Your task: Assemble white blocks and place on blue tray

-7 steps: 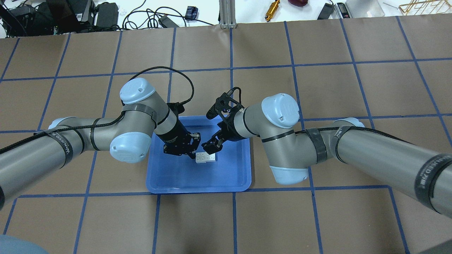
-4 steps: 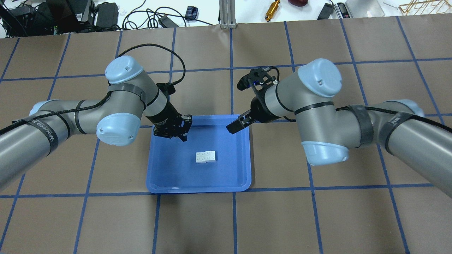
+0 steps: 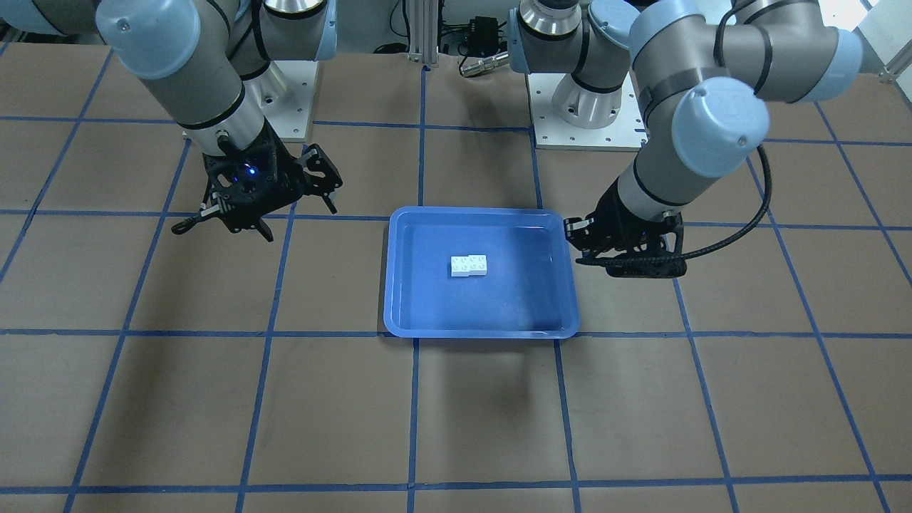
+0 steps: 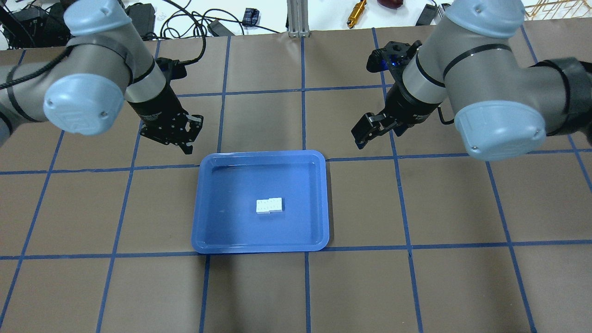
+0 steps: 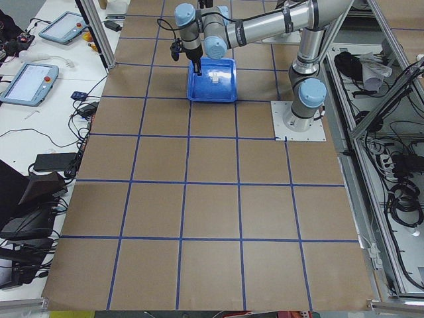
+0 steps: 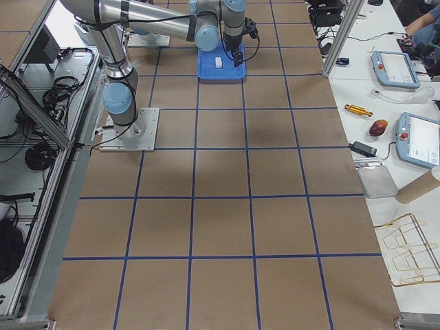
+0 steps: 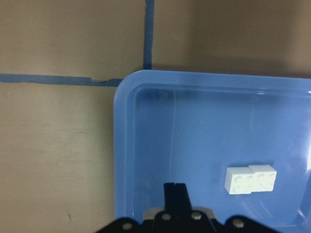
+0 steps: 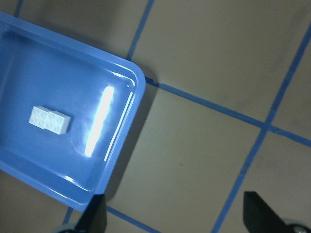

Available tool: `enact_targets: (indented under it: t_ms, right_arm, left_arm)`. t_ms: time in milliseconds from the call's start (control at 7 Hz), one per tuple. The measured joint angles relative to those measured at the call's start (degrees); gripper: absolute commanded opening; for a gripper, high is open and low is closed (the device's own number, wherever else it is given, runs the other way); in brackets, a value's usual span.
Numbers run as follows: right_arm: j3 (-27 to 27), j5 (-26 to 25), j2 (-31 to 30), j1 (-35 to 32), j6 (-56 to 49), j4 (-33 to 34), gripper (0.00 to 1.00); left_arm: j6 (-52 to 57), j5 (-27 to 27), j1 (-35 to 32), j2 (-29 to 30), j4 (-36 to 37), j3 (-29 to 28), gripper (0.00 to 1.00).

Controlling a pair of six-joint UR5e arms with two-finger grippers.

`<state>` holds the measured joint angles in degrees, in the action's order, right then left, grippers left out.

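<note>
Where white blocks (image 4: 269, 205) sit, blue tray (image 4: 231, 224) edges distant

I'm looking down on a table that is wearing a brown paper cover (image 4: 277, 296), with blue tape lines (image 4: 305, 286) running across it in a grid. An aluminium post (image 4: 296, 18) is standing at the far edge. Behind it, black cables (image 4: 185, 21) and a brass-coloured cylinder (image 4: 357, 11) are lying on a white bench (image 4: 323, 14). From the right end I'm seeing two teach pendants (image 6: 395, 69), a cardboard tube (image 6: 419, 185) and a gold wire rack (image 6: 409, 251) sitting along the side table (image 6: 412, 103).
</note>
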<state>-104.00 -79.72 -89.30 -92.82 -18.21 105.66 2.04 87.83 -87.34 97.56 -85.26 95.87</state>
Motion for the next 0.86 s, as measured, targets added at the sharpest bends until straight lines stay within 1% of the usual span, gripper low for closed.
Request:
enact_targets:
  t_ms: [143,286,429,571,714,857]
  right_arm:
    - [0.6,-3.9,-0.2,0.1,3.9,-2.2,1.00]
    - [1.2,-5.9,-0.3,0.2,9.5,-3.9,1.00]
    - [3.0,-6.6,-0.3,0.4,12.7,-6.9,1.00]
    - [6.9,-6.9,-0.3,0.6,14.9,-12.8,1.00]
    - [11.5,-6.9,-0.2,1.8,16.3,-19.4,1.00]
    - [14.9,-6.9,-0.2,3.9,16.6,-24.4,1.00]
  left_arm:
    - [2.7,2.1,0.7,-2.0,-6.2,-4.4,0.46]
    - [5.4,3.0,2.3,-4.4,-10.3,-7.4,0.90]
    - [6.4,3.3,3.5,-6.8,-11.9,-8.7,1.00]
    - [4.9,3.2,3.2,-8.8,-12.3,-9.1,1.00]
    - [2.3,3.1,1.7,-9.3,-10.3,-9.3,1.00]
    - [0.6,3.1,-0.1,-9.2,-6.0,-8.9,1.00]
